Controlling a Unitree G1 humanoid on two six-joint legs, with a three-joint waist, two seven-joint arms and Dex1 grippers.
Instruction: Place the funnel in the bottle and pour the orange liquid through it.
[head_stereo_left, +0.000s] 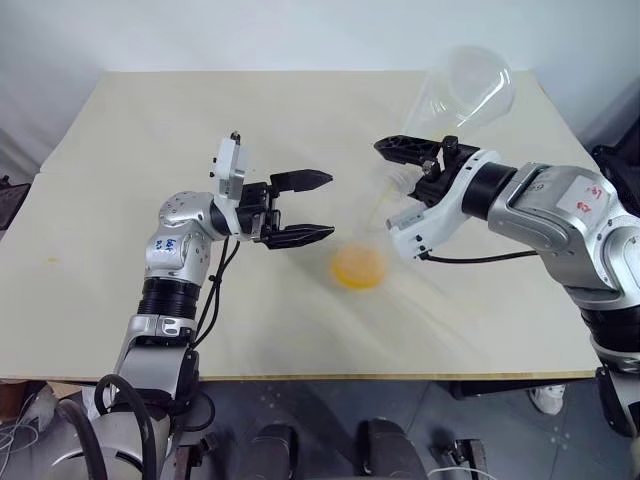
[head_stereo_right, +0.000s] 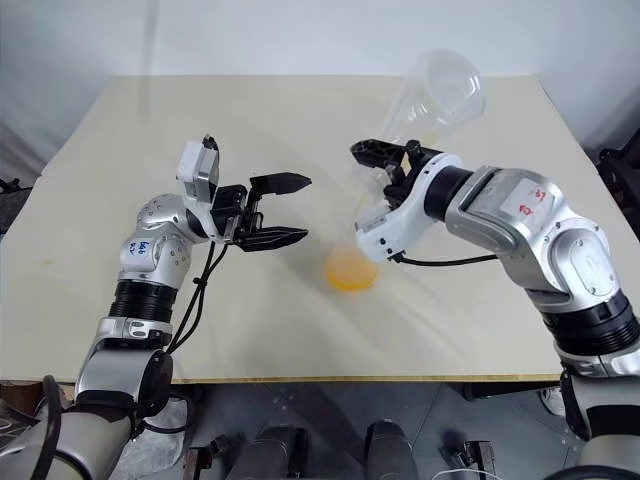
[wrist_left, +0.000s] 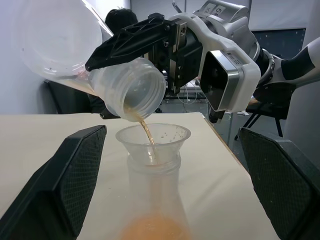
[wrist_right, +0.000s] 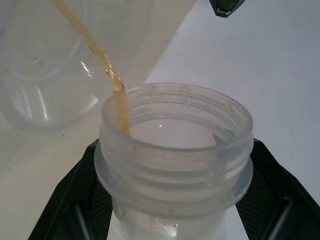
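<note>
Orange liquid (wrist_left: 146, 134) runs from the tilted flask (wrist_left: 90, 65) gripped by the right end effector (wrist_left: 150, 65) into the funnel (wrist_left: 153, 142) on the bottle (wrist_left: 152, 205). Left end effector (head_stereo_left: 300, 208) waits open beside it, above the beige table (head_stereo_left: 150, 130) by a white wall (head_stereo_left: 200, 30).

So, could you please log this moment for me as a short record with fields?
stage: pouring under way
right gripper: shut on the neck of the tilted conical flask
orange liquid: thin stream falling from the flask mouth into the funnel
funnel: seated in the mouth of the bottle
bottle: upright on the table, orange pool at its base
left gripper: open, beside the bottle, holding nothing
</note>
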